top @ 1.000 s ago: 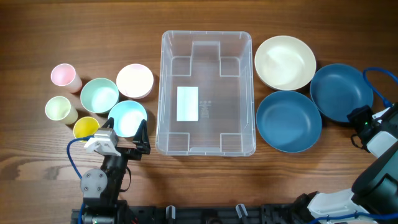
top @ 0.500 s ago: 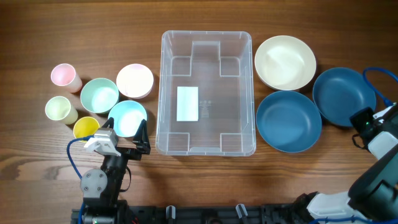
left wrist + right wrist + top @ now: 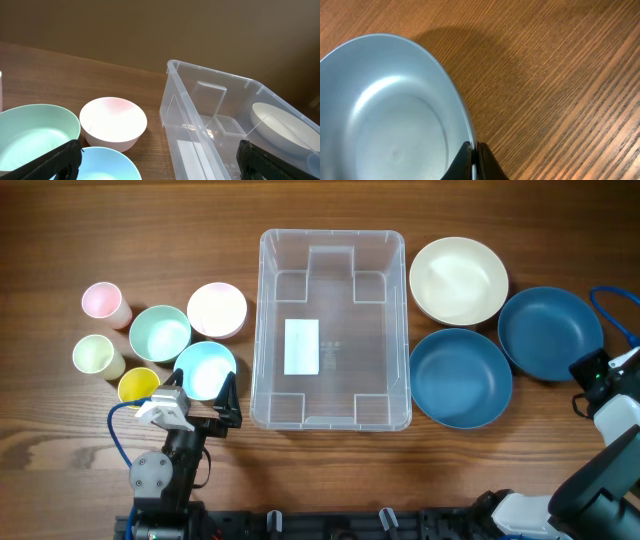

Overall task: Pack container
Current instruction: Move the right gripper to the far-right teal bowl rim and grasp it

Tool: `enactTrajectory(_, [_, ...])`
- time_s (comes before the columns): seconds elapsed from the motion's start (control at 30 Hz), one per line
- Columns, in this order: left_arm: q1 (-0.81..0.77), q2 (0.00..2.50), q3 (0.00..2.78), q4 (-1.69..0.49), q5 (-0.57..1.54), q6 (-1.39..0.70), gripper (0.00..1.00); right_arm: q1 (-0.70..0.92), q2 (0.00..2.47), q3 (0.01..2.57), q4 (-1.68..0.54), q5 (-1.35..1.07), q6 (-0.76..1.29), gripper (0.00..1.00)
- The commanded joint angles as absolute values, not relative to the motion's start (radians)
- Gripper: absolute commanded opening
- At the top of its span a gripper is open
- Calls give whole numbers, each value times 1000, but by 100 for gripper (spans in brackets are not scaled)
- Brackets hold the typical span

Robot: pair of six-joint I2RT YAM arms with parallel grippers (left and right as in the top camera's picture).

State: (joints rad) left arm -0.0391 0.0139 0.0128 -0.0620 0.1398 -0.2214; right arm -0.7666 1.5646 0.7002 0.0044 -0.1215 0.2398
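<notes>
Overhead, container (image 3: 360,360) sits empty; right fingers (image 3: 474,161) pinch rim of far-right blue bowl (image 3: 550,330), left fingers (image 3: 157,165) gape, holding nothing.

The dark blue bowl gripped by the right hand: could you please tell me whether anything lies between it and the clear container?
Yes. The cream bowl and a second blue bowl sit side by side between the gripped bowl and the container; it would probably need lifting over them.
</notes>
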Motion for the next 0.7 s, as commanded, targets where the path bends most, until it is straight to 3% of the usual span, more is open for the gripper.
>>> enactTrajectory(0.0, [-37, 9, 6, -64, 138, -205, 100, -762, 1541, 723, 7, -101, 236, 5])
enactTrajectory(0.03, [-37, 9, 6, -64, 138, -205, 100, -762, 1541, 723, 6, -101, 236, 6])
enactTrajectory(0.13, [-37, 9, 6, -64, 138, -205, 100, -762, 1544, 722, -6, -83, 236, 37])
enactTrajectory(0.17, [-37, 9, 6, -64, 138, -205, 100, -762, 1548, 722, -6, -76, 236, 39])
enactTrajectory(0.3, [-37, 9, 6, -64, 138, -205, 100, -762, 1578, 722, -7, -68, 236, 40])
enactTrajectory(0.43, [-37, 9, 6, -64, 138, -205, 100, -762, 1606, 722, -7, -68, 236, 29])
enactTrajectory(0.67, [-37, 9, 6, -64, 138, -205, 100, -762, 1677, 722, 10, -68, 239, 27])
